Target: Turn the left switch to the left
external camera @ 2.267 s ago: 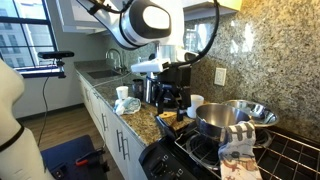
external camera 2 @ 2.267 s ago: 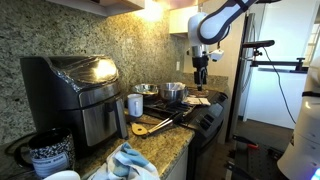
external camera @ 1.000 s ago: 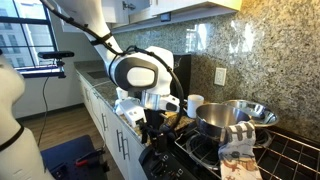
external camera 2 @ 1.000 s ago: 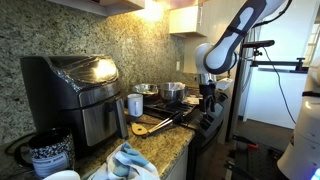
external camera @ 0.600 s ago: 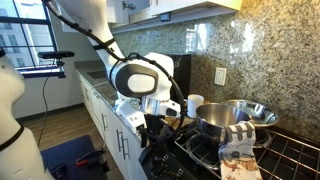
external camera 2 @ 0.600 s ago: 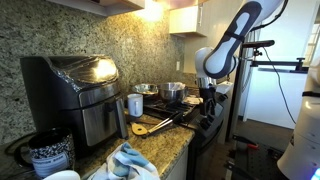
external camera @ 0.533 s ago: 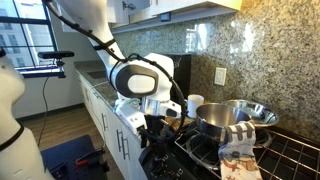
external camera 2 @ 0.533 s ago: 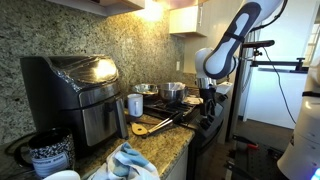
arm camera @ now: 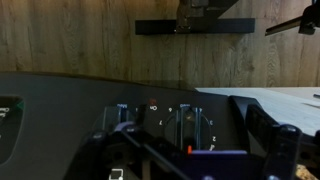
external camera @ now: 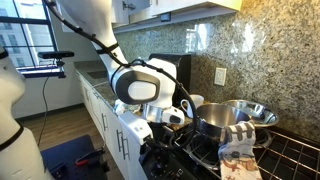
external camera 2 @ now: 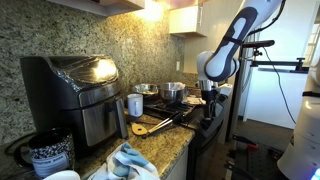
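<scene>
Our arm [external camera: 140, 85] bends low at frame centre, tool [external camera 2: 210, 103] spread just before the stove's [arm camera: 60, 95] knobs [arm camera: 187, 124]; a pot [external camera: 212, 122] sits to the right.

An exterior view stands at the stove [external camera: 200, 160] end of the counter, close behind the pot [external camera: 215, 120], and faces along the worktop toward the window [external camera: 25, 45]. An exterior view at the opposite end, beside the air fryer [external camera 2: 75, 90], faces back toward the same pot and the robot arm [external camera 2: 235, 40]. The wrist view looks closely down on the stove's control panel [arm camera: 60, 100] and knobs [arm camera: 190, 122], with wood floor [arm camera: 70, 35] beyond.
</scene>
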`<state>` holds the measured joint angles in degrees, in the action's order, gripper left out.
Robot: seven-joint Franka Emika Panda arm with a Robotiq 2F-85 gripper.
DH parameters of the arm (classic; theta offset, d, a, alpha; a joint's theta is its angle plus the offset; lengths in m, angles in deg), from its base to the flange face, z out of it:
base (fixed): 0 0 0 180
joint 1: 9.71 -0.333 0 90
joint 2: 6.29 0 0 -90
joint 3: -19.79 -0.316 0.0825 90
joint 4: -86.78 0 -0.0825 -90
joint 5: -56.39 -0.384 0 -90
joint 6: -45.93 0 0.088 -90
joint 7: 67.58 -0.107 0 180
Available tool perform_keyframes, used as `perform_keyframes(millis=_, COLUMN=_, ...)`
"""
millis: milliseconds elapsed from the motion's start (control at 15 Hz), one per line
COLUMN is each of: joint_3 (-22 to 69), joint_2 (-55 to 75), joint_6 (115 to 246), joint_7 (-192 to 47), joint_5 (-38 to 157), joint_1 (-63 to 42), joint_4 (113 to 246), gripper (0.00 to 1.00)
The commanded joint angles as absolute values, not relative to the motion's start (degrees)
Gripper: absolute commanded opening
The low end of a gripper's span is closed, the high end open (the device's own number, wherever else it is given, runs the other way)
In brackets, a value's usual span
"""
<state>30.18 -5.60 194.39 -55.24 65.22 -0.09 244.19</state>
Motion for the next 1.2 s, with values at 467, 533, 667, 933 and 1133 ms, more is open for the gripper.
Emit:
perform_keyframes(millis=467, joint_3=29.77, joint_2=-5.15, joint_6=195.08, joint_7=-47.92, joint_5=65.88, joint_1=0.21, joint_4=243.26, gripper=1.0)
perform_keyframes(millis=533, joint_3=29.78, joint_2=-4.95, joint_6=195.22, joint_7=-48.21, joint_5=66.17, joint_1=0.23, joint_4=243.1, gripper=1.0)
perform_keyframes(millis=667, joint_3=29.71, joint_2=-4.67, joint_6=195.45, joint_7=-47.44, joint_5=65.24, joint_1=0.26, joint_4=242.97, gripper=1.0)
perform_keyframes(millis=933, joint_3=29.35, joint_2=-4.15, joint_6=195.43, joint_7=-47.32, joint_5=64.44, joint_1=-0.01, joint_4=242.64, gripper=1.0)
perform_keyframes(millis=1133, joint_3=28.9, joint_2=-3.74, joint_6=195.37, joint_7=-47.34, joint_5=63.96, joint_1=-0.23, joint_4=242.26, gripper=1.0)
